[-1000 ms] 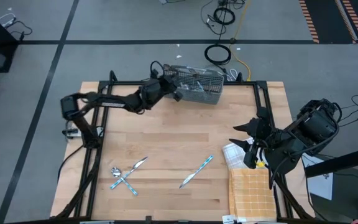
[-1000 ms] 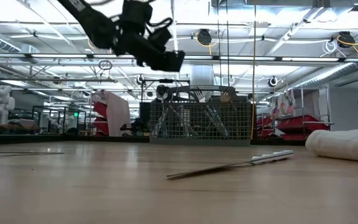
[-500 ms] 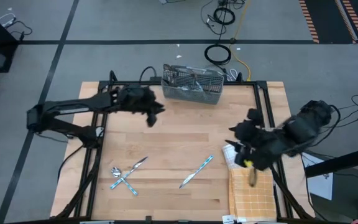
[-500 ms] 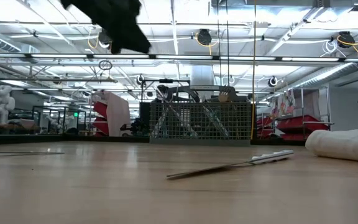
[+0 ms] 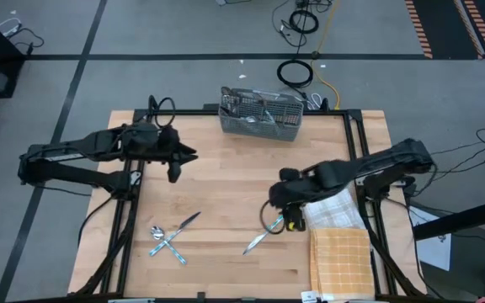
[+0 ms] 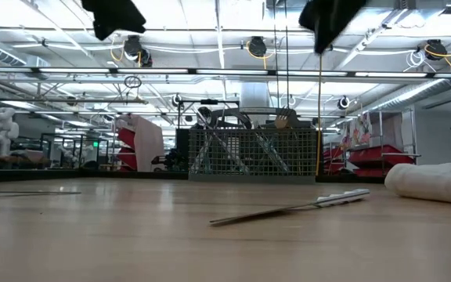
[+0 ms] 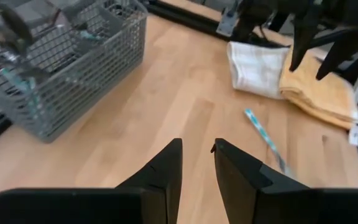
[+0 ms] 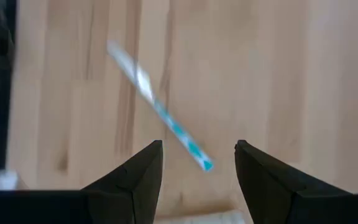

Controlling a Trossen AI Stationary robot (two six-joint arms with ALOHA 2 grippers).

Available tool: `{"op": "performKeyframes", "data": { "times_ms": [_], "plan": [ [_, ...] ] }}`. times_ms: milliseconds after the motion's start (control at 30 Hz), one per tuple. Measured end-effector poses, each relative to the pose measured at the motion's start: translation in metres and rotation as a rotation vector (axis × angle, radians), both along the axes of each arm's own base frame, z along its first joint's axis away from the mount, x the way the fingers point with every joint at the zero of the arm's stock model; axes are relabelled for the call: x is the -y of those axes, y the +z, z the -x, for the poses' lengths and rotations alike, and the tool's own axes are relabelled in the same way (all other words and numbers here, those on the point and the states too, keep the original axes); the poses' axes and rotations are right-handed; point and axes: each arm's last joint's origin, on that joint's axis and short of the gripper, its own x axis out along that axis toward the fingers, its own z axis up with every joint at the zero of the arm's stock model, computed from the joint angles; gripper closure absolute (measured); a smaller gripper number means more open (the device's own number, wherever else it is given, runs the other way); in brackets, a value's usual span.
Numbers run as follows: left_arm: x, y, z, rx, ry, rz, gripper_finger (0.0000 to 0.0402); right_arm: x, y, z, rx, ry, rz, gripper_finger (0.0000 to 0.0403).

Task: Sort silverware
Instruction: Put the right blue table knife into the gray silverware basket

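Three pieces of silverware with light blue handles lie flat on the table. One is a knife (image 5: 265, 233) (image 6: 288, 207) (image 8: 160, 115) (image 7: 263, 140) near the towels. Two crossed pieces (image 5: 171, 236) lie toward the near left. More silverware stands in the grey wire-mesh caddy (image 5: 262, 114) (image 7: 55, 62) (image 6: 253, 153) at the far edge. My right gripper (image 5: 276, 209) (image 8: 197, 149) hovers open well above the knife's handle end, touching nothing. My left gripper (image 5: 179, 156) (image 7: 197, 146) hangs in the air over the table's left part, between caddy and crossed pieces, open by a narrow gap and empty.
A folded white towel (image 5: 331, 210) (image 7: 257, 62) (image 6: 433, 180) and an orange towel (image 5: 341, 257) (image 7: 319, 90) lie at the near right, close beside the knife. Bare wood stretches across the table's middle. Black frame rails (image 5: 125, 219) run along the left and right edges.
My left gripper has drawn back from the caddy toward the table's left and near side. My right gripper has come down and a little leftward, ending above the knife. The silverware on the table has stayed put.
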Motion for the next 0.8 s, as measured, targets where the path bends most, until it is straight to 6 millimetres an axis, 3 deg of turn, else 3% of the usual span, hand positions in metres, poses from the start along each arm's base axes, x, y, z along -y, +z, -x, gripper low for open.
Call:
{"op": "performKeyframes", "data": {
  "times_ms": [133,400,800],
  "plan": [
    [0.003,0.000,0.013,-0.037,0.008,-0.007,0.0303,-0.004,-0.036,-0.018,-0.135,0.123,0.002,0.0216],
    [0.006,-0.006,0.025,-0.127,-0.002,0.000,0.0303,-0.026,-0.095,-0.051,-0.215,0.296,-0.109,0.0216],
    [0.007,-0.014,0.034,-0.247,-0.007,0.008,0.0303,-0.038,-0.147,-0.077,-0.214,0.246,-0.064,0.0216]
  ]
}}
